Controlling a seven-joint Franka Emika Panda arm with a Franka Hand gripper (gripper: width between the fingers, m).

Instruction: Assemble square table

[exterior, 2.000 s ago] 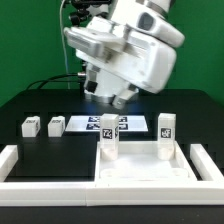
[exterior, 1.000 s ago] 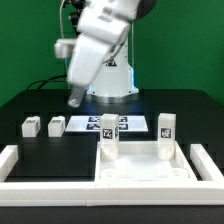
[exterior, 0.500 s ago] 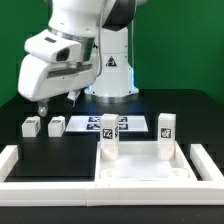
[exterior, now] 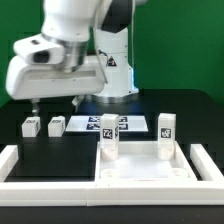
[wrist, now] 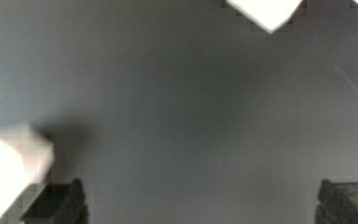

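The white square tabletop (exterior: 140, 168) lies at the front, inside the rail. Two white tagged legs (exterior: 109, 140) (exterior: 166, 135) stand upright on its far corners. Two more leg blocks (exterior: 31, 126) (exterior: 57, 125) lie loose on the black table at the exterior view's left. My gripper (exterior: 55, 102) hangs open just above these two blocks and holds nothing. In the wrist view the fingertips (wrist: 51, 202) stand wide apart around the gripper's middle (wrist: 201, 205), over bare dark table. A blurred white block (wrist: 12, 165) lies beside one fingertip and another white piece (wrist: 265, 10) shows at the frame edge.
The marker board (exterior: 133, 124) lies flat behind the tabletop. A long white border rail (exterior: 50, 190) runs along the front and both sides. The robot base (exterior: 112, 75) stands at the back.
The arm has swung from the middle to the exterior view's left and come down over the two loose leg blocks. The parts have not moved.
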